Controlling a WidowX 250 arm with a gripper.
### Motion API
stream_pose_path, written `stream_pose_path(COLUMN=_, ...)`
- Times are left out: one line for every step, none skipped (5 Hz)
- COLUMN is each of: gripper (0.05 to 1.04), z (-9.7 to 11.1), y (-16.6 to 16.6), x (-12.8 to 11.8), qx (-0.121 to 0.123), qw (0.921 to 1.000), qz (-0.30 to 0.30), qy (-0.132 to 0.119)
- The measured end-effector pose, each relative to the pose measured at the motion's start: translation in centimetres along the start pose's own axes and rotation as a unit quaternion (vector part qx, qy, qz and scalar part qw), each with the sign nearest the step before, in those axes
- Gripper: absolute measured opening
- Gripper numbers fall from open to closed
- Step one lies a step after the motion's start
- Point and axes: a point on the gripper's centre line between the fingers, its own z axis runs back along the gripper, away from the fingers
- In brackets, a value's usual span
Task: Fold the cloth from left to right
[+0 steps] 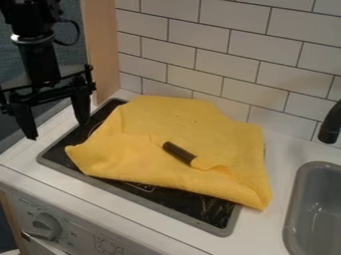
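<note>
My gripper (56, 130) hangs at the upper left, open and with nothing between its fingers, above the stove's left edge and to the left of the cloth. The yellow cloth (146, 159) lies spread over most of the black stovetop, slightly rumpled, its left corner on the stovetop and its lower right corner hanging past the stovetop's right side. On the cloth's middle rests a dark cylindrical object (178, 153), its lower right end against a small raised ridge of yellow.
The black stovetop (206, 208) shows along the front edge. A grey sink (319, 209) with a black faucet (330, 124) stands at the right. White tiles (200, 55) line the back, and a wooden post (101, 50) rises behind the gripper.
</note>
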Motion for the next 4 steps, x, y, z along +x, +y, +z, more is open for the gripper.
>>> stream_pose_path(gripper=0.999, z=-1.3, y=-0.2, x=-0.1, qx=0.013, qw=0.9998, qz=-0.011, qy=0.005)
stream_pose_path(gripper=0.999, z=-3.2, y=-1.0, x=-0.7, qx=0.024, qw=0.9989, qz=-0.035, qy=0.02)
stream_pose_path(gripper=0.999, z=-4.4, y=-1.0, x=-0.6, qx=0.038, qw=0.9984, qz=-0.035, qy=0.024)
stream_pose_path(gripper=0.939, z=-6.1, y=-1.7, x=-1.7, qx=0.022, qw=0.9948, qz=-0.069, qy=0.073)
